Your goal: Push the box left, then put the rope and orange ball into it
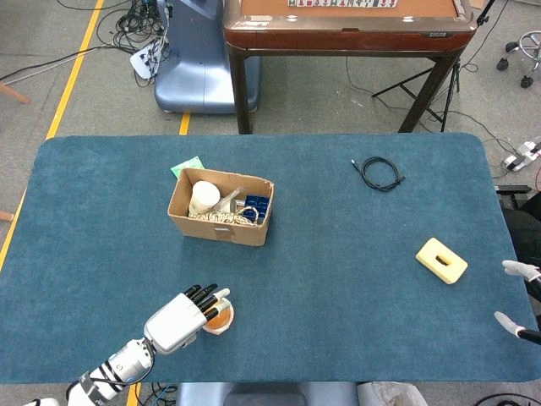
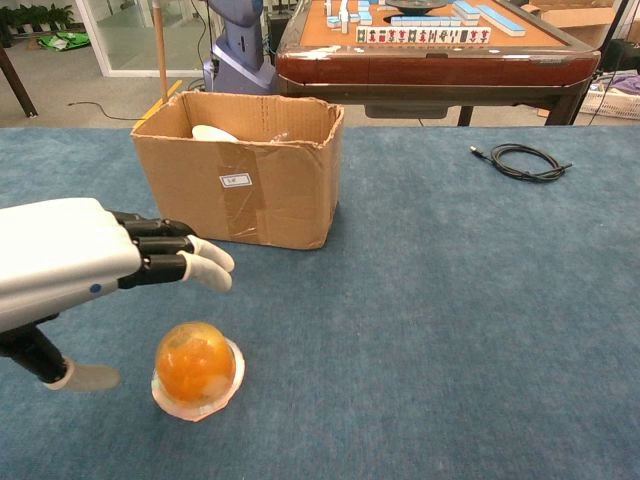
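Observation:
The open cardboard box (image 1: 221, 227) (image 2: 240, 190) stands left of the table's centre. A pale coiled rope (image 1: 221, 218) lies inside it beside a white cup (image 1: 204, 197) and blue items. The orange ball (image 1: 222, 317) (image 2: 195, 362) rests on a white ring near the front edge. My left hand (image 1: 182, 320) (image 2: 95, 262) hovers just above and left of the ball, fingers stretched out and apart, holding nothing. Only the spread fingertips of my right hand (image 1: 517, 294) show at the table's right edge, and they hold nothing.
A black coiled cable (image 1: 380, 173) (image 2: 520, 160) lies at the back right. A yellow block (image 1: 440, 260) sits near the right hand. A green item (image 1: 188, 167) peeks out behind the box. A wooden table (image 2: 420, 45) stands beyond the far edge.

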Action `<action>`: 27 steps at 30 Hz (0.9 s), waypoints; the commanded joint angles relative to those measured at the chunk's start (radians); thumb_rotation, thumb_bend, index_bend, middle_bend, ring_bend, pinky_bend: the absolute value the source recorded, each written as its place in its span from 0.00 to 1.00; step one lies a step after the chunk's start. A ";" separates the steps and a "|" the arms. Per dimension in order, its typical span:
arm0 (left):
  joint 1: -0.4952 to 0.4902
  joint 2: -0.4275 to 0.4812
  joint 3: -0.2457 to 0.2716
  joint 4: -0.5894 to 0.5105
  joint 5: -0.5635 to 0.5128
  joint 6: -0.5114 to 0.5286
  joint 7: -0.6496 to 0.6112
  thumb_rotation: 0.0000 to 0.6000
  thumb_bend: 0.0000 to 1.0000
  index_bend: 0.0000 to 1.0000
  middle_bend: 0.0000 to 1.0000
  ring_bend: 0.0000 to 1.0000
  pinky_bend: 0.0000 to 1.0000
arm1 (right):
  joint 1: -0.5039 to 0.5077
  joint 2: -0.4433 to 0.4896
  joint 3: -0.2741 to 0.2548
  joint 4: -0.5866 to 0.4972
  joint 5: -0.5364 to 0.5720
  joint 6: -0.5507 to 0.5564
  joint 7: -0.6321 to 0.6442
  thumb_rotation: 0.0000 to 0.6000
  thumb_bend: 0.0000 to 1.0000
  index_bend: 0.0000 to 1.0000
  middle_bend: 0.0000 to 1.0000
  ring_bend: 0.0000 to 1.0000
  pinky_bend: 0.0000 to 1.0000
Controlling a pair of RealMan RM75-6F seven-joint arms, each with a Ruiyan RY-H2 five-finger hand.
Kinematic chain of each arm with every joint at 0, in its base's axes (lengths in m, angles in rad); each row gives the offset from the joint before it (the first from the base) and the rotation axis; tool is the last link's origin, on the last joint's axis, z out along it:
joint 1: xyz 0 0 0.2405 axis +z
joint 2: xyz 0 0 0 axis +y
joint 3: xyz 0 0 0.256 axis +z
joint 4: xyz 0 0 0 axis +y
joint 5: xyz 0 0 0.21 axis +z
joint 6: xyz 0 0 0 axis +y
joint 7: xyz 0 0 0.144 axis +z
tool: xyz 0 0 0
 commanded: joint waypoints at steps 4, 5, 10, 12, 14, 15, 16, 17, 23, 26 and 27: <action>-0.016 -0.046 -0.027 0.047 -0.042 -0.042 -0.024 1.00 0.13 0.18 0.13 0.11 0.25 | -0.014 0.025 -0.001 -0.007 0.024 -0.012 0.003 1.00 0.17 0.26 0.34 0.17 0.28; -0.017 -0.050 -0.030 0.055 -0.046 -0.046 -0.029 1.00 0.13 0.18 0.13 0.11 0.25 | -0.015 0.028 -0.001 -0.008 0.025 -0.011 0.007 1.00 0.17 0.26 0.34 0.17 0.28; -0.023 -0.062 -0.038 0.083 -0.068 -0.066 -0.054 1.00 0.13 0.22 0.13 0.11 0.25 | -0.027 0.037 -0.001 0.001 0.018 0.003 0.040 1.00 0.17 0.26 0.34 0.17 0.28; -0.027 -0.064 -0.038 0.088 -0.071 -0.076 -0.061 1.00 0.13 0.23 0.13 0.11 0.25 | -0.031 0.038 0.000 0.005 0.017 0.008 0.049 1.00 0.17 0.26 0.34 0.17 0.28; -0.032 -0.067 -0.039 0.094 -0.077 -0.089 -0.069 1.00 0.13 0.25 0.13 0.11 0.25 | -0.033 0.040 0.001 0.009 0.017 0.011 0.060 1.00 0.17 0.26 0.34 0.17 0.28; -0.035 -0.069 -0.039 0.098 -0.081 -0.096 -0.072 1.00 0.13 0.25 0.13 0.11 0.25 | -0.035 0.040 0.001 0.011 0.017 0.012 0.064 1.00 0.17 0.26 0.34 0.17 0.28; -0.040 -0.072 -0.040 0.103 -0.086 -0.107 -0.075 1.00 0.13 0.25 0.13 0.11 0.25 | -0.037 0.041 0.002 0.013 0.017 0.015 0.069 1.00 0.17 0.26 0.34 0.17 0.28; -0.043 -0.074 -0.041 0.107 -0.091 -0.115 -0.076 1.00 0.13 0.26 0.13 0.11 0.25 | -0.039 0.041 0.003 0.014 0.017 0.019 0.072 1.00 0.17 0.26 0.34 0.17 0.28; -0.055 -0.095 -0.042 0.130 -0.109 -0.142 -0.079 1.00 0.13 0.27 0.13 0.12 0.25 | -0.051 0.041 0.007 0.024 0.017 0.036 0.093 1.00 0.17 0.26 0.34 0.17 0.28; -0.060 -0.106 -0.044 0.140 -0.115 -0.150 -0.075 1.00 0.13 0.27 0.13 0.12 0.25 | -0.055 0.041 0.009 0.027 0.017 0.039 0.099 1.00 0.17 0.26 0.34 0.17 0.28; -0.062 -0.111 -0.045 0.144 -0.119 -0.154 -0.073 1.00 0.13 0.27 0.13 0.12 0.25 | -0.055 0.041 0.010 0.028 0.015 0.040 0.102 1.00 0.17 0.26 0.34 0.17 0.28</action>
